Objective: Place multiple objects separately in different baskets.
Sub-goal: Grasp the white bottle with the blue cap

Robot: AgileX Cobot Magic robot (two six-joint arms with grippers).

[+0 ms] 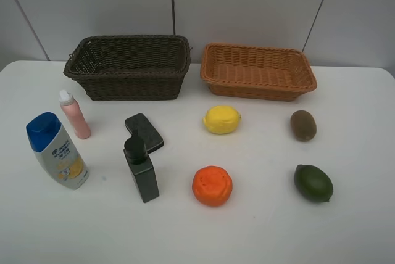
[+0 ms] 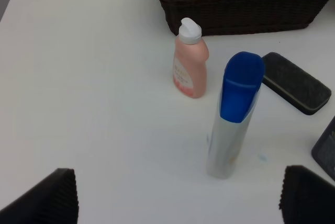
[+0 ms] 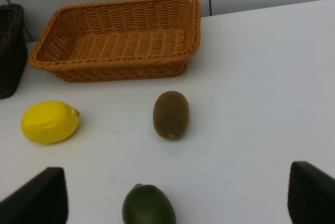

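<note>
Bottle with blue cap [image 2: 238,109] stands upright just ahead of the left hand [image 2: 178,200], spread apart and empty; right hand [image 3: 175,198] likewise, facing a kiwi [image 3: 170,114].

you see two woven wicker baskets, dark brown [image 1: 128,66] and orange-tan [image 1: 258,70], on a smooth matt white table [image 1: 259,227]. the kiwi [image 3: 170,114] looks fuzzy, the white bottle [image 1: 58,152] glossy plastic.

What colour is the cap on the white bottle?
Blue; the white bottle's cap shows best in the left wrist view.
</note>
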